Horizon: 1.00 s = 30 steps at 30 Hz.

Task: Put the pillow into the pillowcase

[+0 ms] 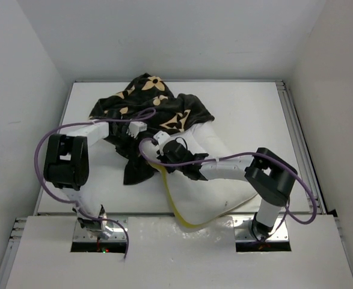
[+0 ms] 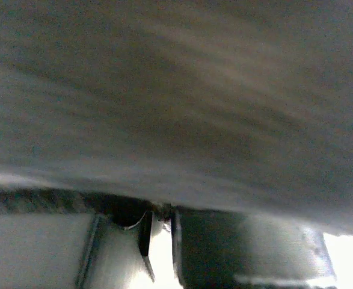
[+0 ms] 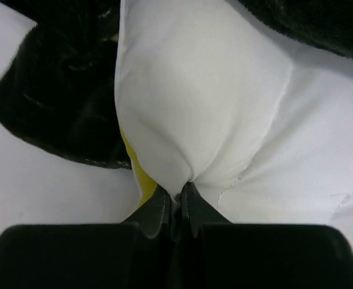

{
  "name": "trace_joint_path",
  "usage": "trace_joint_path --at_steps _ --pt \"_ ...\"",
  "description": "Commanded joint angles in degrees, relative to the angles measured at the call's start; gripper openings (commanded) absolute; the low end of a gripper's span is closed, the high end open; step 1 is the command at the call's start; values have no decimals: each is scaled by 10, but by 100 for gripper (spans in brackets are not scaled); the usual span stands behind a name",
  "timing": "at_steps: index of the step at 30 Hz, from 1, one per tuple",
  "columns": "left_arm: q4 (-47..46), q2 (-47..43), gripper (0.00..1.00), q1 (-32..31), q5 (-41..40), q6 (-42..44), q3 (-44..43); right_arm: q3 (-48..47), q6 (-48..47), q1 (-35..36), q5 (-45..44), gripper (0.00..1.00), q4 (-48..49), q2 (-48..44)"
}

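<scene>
The black pillowcase point(image 1: 155, 105) with tan flowers lies bunched at the table's far middle. The white pillow point(image 1: 215, 189) with yellow trim point(image 1: 173, 201) lies in front of it, its far end under the case's edge. My left gripper point(image 1: 134, 128) is at the case's near-left edge. In the left wrist view blurred grey cloth point(image 2: 176, 102) fills the frame, and the gripper point(image 2: 160, 211) pinches it at the tips. My right gripper point(image 1: 164, 144) is shut on a fold of the pillow point(image 3: 194, 96) near its yellow trim point(image 3: 137, 174). Black case cloth point(image 3: 62, 90) lies just left of it.
The white table point(image 1: 248, 108) is boxed in by white walls on the left, back and right. A loose flap of the case point(image 1: 137, 171) hangs towards the near left. Purple cables point(image 1: 44, 150) loop off both arms.
</scene>
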<state>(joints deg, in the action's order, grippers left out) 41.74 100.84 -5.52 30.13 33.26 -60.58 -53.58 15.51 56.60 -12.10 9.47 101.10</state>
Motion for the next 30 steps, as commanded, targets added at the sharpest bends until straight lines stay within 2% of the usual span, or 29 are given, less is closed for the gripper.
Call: trace_joint_path --at_steps 1,5,7,11,14,19,21,23,24,25,26,27,29,30 --pt "81 -101 0 -26 74 57 -67 -11 41 -29 10 0 155 -22" --pt "124 -192 0 -69 86 101 -109 -63 126 -82 -39 0 183 -56" --pt "124 -235 0 -100 61 103 -111 -91 153 -112 -68 0 198 -63" --pt "132 -264 0 -141 26 116 -101 -166 174 -133 -108 0 216 -50" --pt "150 -263 0 -160 36 127 -103 -203 208 -134 -135 0 195 -24" --pt "190 -274 0 -186 90 165 -120 -193 294 -134 -171 0 156 20" --pt "194 -287 0 -187 111 167 -118 -160 298 -124 -167 0 153 23" --pt "188 -299 0 -182 88 158 -96 -114 278 -99 -152 0 173 26" --pt "178 -302 3 -170 75 142 -87 -99 270 -91 -124 0 195 27" --pt "178 -305 15 -163 59 139 -74 -81 250 -84 -99 0 213 29" --pt "183 -309 40 -154 58 139 -73 -45 247 -74 -64 10 229 27" --pt "207 -311 50 -138 60 156 -74 -23 246 -74 7 54 277 21" --pt "240 -322 66 -129 69 180 -91 43 252 -78 50 88 322 -12" --pt "254 -327 69 -122 70 187 -98 59 243 -81 66 99 336 -30"
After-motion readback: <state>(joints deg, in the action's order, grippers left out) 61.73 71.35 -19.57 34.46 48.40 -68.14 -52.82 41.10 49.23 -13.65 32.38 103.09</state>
